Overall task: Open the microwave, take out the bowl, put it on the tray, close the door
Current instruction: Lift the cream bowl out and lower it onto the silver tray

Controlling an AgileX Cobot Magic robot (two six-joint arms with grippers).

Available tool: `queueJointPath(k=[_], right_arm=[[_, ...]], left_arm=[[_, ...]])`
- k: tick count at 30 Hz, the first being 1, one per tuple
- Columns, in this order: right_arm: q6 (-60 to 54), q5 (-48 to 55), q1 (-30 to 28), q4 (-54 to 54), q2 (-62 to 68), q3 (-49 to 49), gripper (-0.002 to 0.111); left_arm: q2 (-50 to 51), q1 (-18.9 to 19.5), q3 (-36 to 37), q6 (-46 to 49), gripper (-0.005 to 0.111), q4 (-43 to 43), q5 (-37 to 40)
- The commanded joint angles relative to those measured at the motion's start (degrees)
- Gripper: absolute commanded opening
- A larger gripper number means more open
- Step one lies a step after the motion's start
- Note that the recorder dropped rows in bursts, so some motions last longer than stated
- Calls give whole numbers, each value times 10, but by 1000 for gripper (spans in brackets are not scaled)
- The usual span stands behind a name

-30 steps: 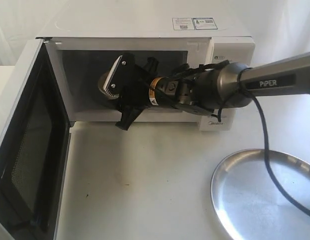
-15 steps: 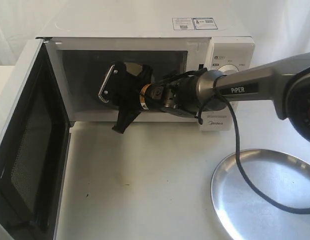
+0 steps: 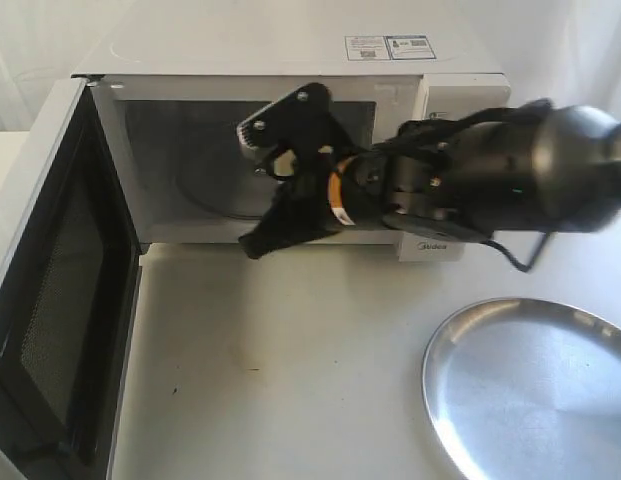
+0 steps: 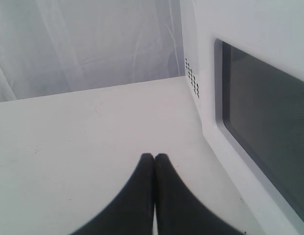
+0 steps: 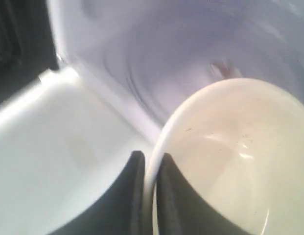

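Note:
The white microwave [image 3: 290,45] stands at the back with its door [image 3: 50,300] swung wide to the left. My right gripper [image 3: 280,165] is at the cavity's mouth, shut on the rim of the small cream-white bowl [image 5: 235,156]; one finger [image 5: 134,196] is outside the rim and the other inside. In the exterior view the gripper hides nearly all of the bowl. The round silver tray [image 3: 535,400] lies at the front right with nothing on it. My left gripper [image 4: 154,159] is shut on nothing, well above the table beside the door's outer face [image 4: 210,73].
The open door juts out towards the front along the table's left side. The microwave's control panel [image 3: 460,100] sits just behind the right arm. White table surface [image 3: 280,360] lies between the microwave and the tray. A white curtain hangs behind.
My right gripper has rolled and drawn back to the right, from deep in the cavity to its mouth, with the bowl in it. The arm now looks bunched up. The door has not moved.

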Motion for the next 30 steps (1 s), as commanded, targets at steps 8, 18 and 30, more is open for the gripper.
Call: queueJointPath(k=[8, 18, 30], right_arm=[[106, 186, 17, 7, -248, 293, 0], [333, 205, 17, -166, -223, 395, 2], [342, -58, 18, -184, -319, 383, 32]], left_arm=[[-1, -1, -2, 0, 0, -4, 1], [-1, -1, -2, 0, 0, -4, 1], [-1, -1, -2, 0, 0, -4, 1]])
